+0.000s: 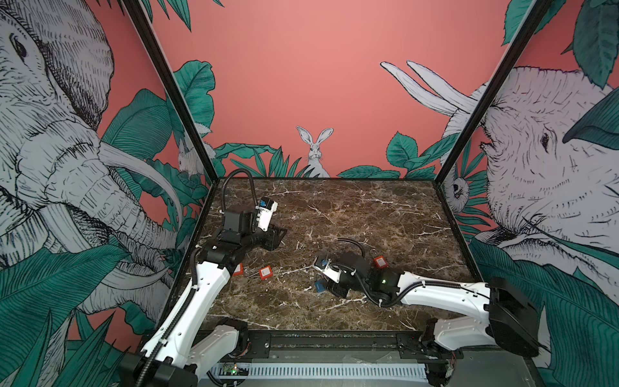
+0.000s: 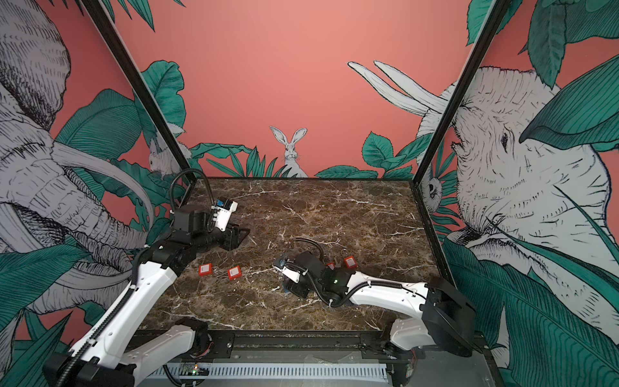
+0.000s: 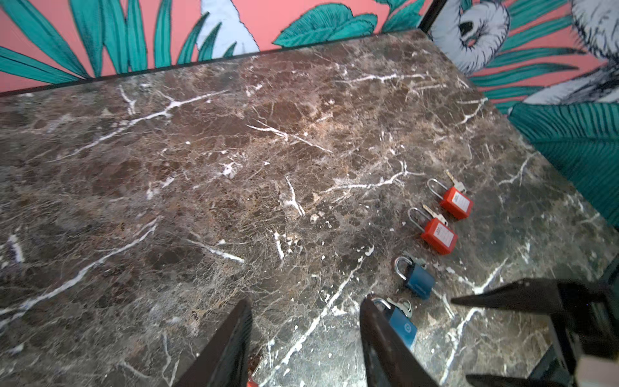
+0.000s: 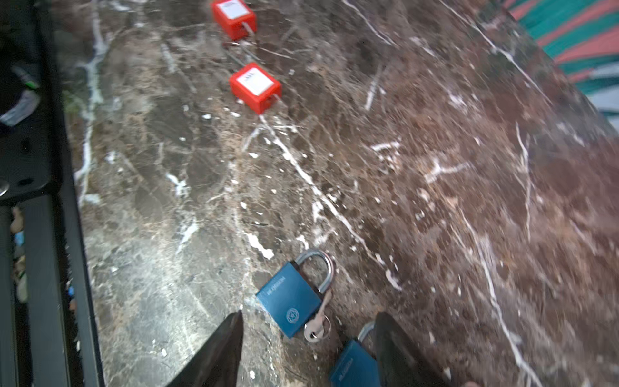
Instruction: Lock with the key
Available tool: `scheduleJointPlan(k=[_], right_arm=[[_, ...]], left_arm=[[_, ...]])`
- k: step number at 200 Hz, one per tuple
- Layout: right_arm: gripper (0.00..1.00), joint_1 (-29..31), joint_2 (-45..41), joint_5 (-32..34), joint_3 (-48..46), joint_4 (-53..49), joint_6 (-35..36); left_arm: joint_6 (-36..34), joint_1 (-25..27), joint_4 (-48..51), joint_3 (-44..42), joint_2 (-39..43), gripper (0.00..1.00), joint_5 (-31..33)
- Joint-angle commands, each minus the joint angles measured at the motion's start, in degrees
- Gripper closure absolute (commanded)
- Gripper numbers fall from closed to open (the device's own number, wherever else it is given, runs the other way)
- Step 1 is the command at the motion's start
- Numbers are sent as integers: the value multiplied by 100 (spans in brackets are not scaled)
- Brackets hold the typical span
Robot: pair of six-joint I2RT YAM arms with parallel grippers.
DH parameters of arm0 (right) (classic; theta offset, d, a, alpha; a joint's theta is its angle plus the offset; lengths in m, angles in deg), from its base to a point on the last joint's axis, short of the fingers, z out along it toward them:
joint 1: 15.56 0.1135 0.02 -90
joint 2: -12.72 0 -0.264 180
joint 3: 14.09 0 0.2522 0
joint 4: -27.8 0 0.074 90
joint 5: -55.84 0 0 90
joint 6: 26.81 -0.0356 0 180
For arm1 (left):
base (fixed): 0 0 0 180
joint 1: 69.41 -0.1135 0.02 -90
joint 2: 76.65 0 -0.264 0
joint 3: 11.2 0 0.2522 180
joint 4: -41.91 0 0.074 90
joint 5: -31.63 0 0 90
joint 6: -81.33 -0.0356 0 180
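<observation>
A blue padlock [image 4: 291, 301] with a closed steel shackle lies flat on the marble table [image 4: 435, 167]. A silver key [image 4: 316, 321] on a ring lies against its side. My right gripper [image 4: 310, 315] hovers just over them, open, with nothing between its fingers. A second blue padlock [image 4: 351, 367] lies partly hidden behind one right finger. In both top views the right gripper [image 1: 330, 288] [image 2: 294, 288] is low at the table's middle front. My left gripper [image 3: 307, 300] [image 1: 276, 238] is open and empty, above the table's left side.
Two red padlocks [image 3: 456, 202] [image 3: 439, 235] with keys lie in a row beyond the blue ones [image 3: 417, 278]. Two more red padlocks [image 1: 264, 272] [image 1: 237, 269] lie near the left arm. A black frame rail [image 4: 50, 268] borders the front edge.
</observation>
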Motion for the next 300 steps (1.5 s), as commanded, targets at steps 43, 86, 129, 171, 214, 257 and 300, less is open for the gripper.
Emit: scheduleJointPlan(k=[43, 86, 129, 171, 214, 257, 300], right_arm=[[35, -196, 1864, -2450, 1960, -654, 2186], [34, -216, 3284, -2705, 3589, -1551, 2776], [33, -227, 4318, -2849, 4751, -1846, 2685], [32, -227, 5169, -2837, 5770, -1955, 2330], [31, -227, 5812, -2741, 6588, -2136, 2004], [29, -218, 6326, -2745, 7259, -2597, 1837], [33, -175, 6338, -2683, 7206, -2802, 1889]], left_arm=[[1276, -335, 433, 70, 509, 44, 792], [1732, -1069, 168, -95, 524, 45, 169], [2168, -1868, -376, -101, 242, 46, -829], [2010, -1900, -411, 25, -70, 46, -983], [1773, -1945, -264, 43, -35, 47, -974], [1601, -2000, -154, 69, -92, 47, -1038], [1574, -2021, -224, -26, -209, 47, -1174]])
